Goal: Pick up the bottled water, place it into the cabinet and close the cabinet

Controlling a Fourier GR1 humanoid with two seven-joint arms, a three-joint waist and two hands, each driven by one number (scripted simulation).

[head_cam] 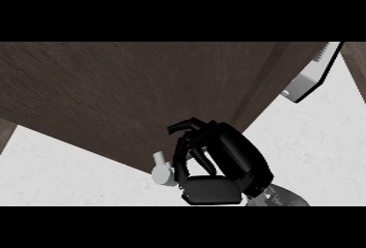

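- Right up close, the right hand (232, 157) comes in from the lower edge, its black fingers curled round the cabinet's door handle (163, 169).
- Only a pale end of the handle pokes out at the hand's left side; the rest is hidden.
- Hand and door handle sit at the lower edge of the dark wooden cabinet (107, 92).
- Behind lies the white counter (64, 169).
- A white-and-black fitting (309, 80) shows near the cabinet's upper right corner.
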